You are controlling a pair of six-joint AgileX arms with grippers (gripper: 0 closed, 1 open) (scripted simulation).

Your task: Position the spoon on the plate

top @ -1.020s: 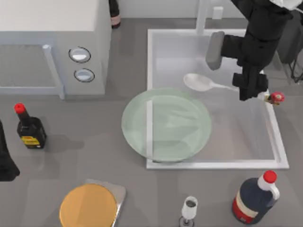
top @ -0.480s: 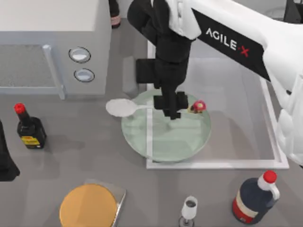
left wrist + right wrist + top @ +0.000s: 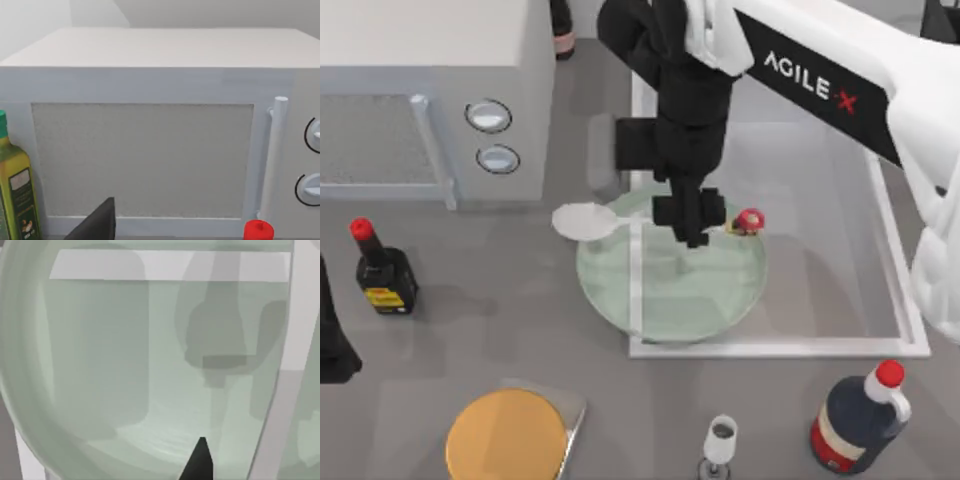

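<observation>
The desk [image 3: 520, 320] is seen from above at a slant in the top view, with the microwave [image 3: 430, 90] at the upper left and the plate [image 3: 670, 290] near the middle. The left wrist view is taken low and level, close to the microwave [image 3: 150, 140], whose door and handle are faced head-on; this microwave is the part shared with the top view. The right wrist view is aimed steeply down from very near the plate [image 3: 100, 365], its green surface spreading across the frame; the plate is shared with the top view.
</observation>
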